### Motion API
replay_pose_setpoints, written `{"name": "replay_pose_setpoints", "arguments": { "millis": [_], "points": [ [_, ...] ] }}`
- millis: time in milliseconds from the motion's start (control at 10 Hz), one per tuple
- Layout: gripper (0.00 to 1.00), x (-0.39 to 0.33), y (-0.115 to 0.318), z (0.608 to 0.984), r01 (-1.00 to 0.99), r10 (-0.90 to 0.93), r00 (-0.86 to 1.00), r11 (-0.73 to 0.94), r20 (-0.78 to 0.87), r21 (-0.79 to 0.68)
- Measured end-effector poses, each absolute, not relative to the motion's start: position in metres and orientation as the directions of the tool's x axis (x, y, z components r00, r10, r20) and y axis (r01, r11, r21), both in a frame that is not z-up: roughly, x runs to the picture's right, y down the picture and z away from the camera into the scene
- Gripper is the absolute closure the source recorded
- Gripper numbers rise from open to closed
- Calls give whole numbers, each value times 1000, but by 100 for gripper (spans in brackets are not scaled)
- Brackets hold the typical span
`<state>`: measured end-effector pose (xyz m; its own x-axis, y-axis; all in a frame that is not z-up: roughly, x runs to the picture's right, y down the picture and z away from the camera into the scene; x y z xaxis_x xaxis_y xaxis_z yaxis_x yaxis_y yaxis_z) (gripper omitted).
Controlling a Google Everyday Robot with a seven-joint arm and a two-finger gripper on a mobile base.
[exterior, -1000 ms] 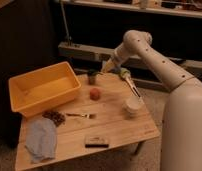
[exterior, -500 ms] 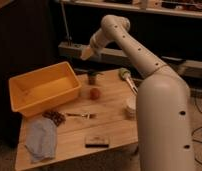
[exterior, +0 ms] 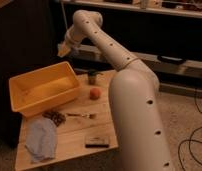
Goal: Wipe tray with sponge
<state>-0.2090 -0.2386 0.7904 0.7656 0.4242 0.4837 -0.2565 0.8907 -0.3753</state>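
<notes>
Clearly the tray was the largest thing on the table: a yellow, smooth-walled rectangular tub with rounded corners, mouth up. Its long axis ran from the table's left edge toward the back right, with the right end a little farther from the camera. It sat on the left rear part of the table, its left end close to the edge.

The gripper hung in the air above and just behind the tray's far right corner, apart from the rim. It was clenched; whether it was grasping something thin could not be told.

The table was pale wood, laid in planks. Right of the tray stood a small dark cup, and near it lay a round orange-red fruit. In front of the tray lay a dark knobbly cluster and a thin fork. A crumpled blue cloth lay at the front left. A dark flat block lay near the front edge; whether it was the sponge could not be told.

Bare wood lay between the fork and the block. The arm's thick white body covered the table's right side.
</notes>
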Motion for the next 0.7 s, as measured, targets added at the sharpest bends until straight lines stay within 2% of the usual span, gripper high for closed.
{"name": "replay_pose_setpoints", "arguments": {
  "millis": [300, 700],
  "points": [
    [100, -273, -207, 796, -147, 335, 793, 916, 508, -373],
    [100, -311, -155, 851, -54, 300, 808, 894, 507, -444]
  ]
}}
